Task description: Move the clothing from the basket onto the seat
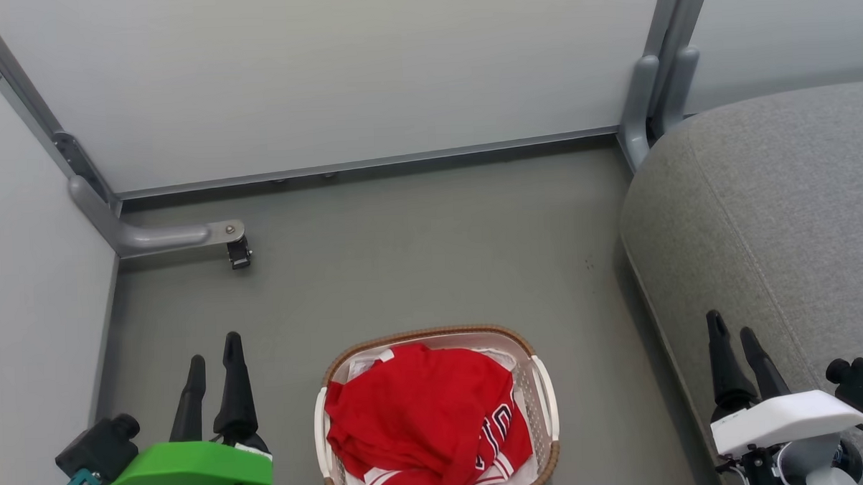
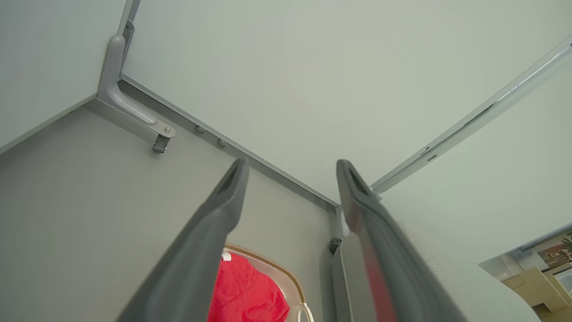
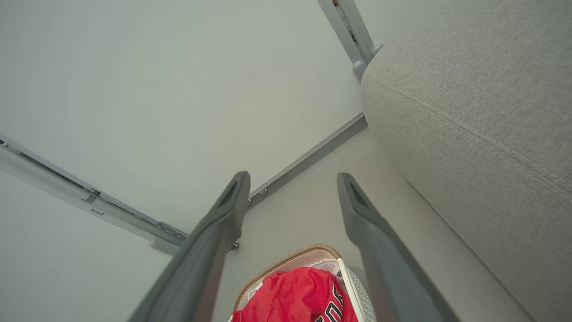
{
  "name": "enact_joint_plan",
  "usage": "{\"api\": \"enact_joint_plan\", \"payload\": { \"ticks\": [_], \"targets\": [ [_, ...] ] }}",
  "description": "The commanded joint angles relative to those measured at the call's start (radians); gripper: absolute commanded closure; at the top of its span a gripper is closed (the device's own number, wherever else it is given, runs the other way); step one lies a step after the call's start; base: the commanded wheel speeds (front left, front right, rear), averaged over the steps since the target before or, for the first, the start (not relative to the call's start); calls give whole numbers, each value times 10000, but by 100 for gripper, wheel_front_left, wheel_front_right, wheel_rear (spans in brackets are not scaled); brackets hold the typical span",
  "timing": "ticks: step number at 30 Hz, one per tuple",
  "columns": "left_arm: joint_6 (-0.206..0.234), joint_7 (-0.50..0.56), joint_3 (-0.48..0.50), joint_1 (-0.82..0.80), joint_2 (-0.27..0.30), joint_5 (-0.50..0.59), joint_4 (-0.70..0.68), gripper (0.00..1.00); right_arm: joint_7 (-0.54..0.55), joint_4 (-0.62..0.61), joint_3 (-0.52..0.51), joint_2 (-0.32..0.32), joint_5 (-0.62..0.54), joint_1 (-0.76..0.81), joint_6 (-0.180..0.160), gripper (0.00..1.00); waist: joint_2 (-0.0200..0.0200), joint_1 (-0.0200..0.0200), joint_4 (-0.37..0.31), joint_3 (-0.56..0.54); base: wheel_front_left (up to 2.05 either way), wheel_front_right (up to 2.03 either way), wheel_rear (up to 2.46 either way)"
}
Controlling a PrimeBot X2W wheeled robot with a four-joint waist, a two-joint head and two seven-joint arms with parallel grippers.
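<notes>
Lying in the basket, the clothing makes a crumpled red heap that reaches nearly up to the brown woven rim. On the heap's right side one can read part of the black-and-white lettering, and white trim shows at its near edge. A little white cloth shows at the far left of the basket, under the red. The basket stands on the grey floor, low in the middle of the head view, between the two arms. The seat is on the right, a big grey cushion with a stitched seam; a strip of bare floor separates it from the basket, and nothing red lies on it. The left gripper is over the floor to the left of the basket, its two dark fingers spread wide apart with nothing between them. The right gripper is in front of the near edge of the seat, also spread wide and empty. Neither one touches the basket or the clothing. Behind, pale wall panels meet the floor, and a grey metal foot with a small caster stands out from the left corner.
</notes>
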Motion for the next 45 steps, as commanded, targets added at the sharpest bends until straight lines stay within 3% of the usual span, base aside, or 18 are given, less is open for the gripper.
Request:
{"api": "enact_joint_plan", "payload": {
  "ticks": [1, 20, 45],
  "targets": [
    [43, -107, -55, 18, 67, 301, -164, 0, -110, -116, 19, -64, -309, -16, 5, 0, -1, 0, 4, 8, 0, 0, 0],
    [307, -569, -450, 220, 82, 2130, 5, 0, -578, -233, 409, -81, -2823, 47, 5, 0, -1, 0, 34, 102, 0, 0, 0],
    [336, -1098, -854, 598, 98, 3925, 547, 0, -1096, -83, 556, -107, -5021, 317, 5, 0, -1, 0, 145, -53, 0, 0, 0]
  ]
}}
